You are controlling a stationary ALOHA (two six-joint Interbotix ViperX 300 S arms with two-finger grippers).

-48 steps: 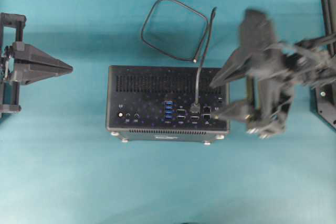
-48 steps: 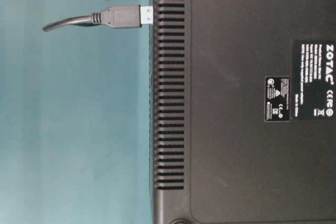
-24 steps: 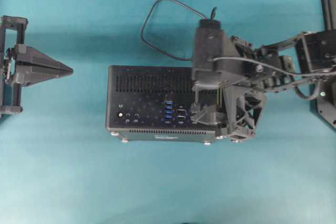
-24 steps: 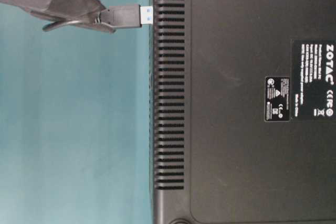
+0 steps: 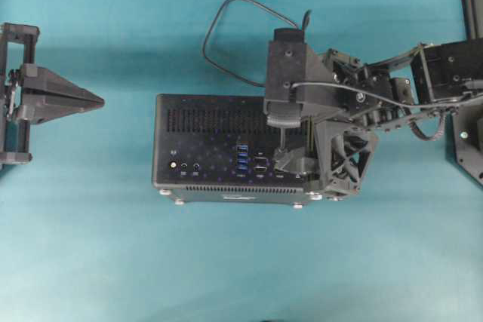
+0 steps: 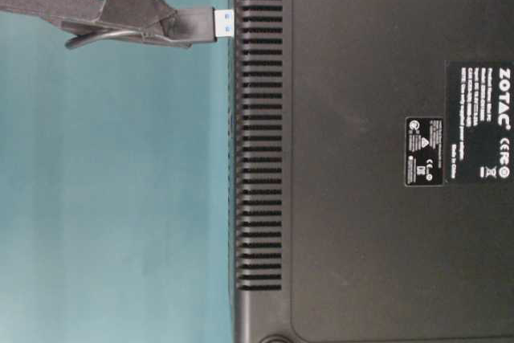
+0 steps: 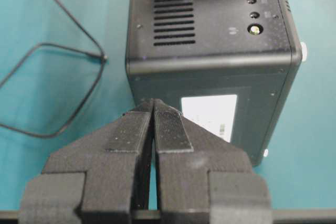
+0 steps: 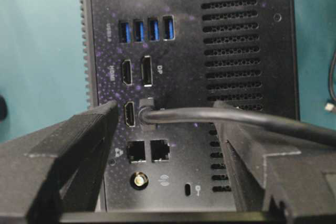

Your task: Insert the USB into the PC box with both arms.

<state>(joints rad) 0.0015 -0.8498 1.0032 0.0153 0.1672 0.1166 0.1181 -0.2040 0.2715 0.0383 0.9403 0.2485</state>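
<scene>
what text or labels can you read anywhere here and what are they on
"ZOTAC": brand on the black sticker on the PC box, table-level view.
"HDMI": beside a port on the box's port panel, right wrist view.
"DP": beside the neighbouring port.
"USB": beside the blue ports; characters after it blurred.
Smaller black sticker: print too small to read.
White label on the box's end, left wrist view: unreadable.

Even, diffuse light falls across the teal tabletop (image 5: 90, 246), casting soft shadows; wrist views show the near end effector (image 7: 153, 109) clearly, and port details are sharp too.
</scene>
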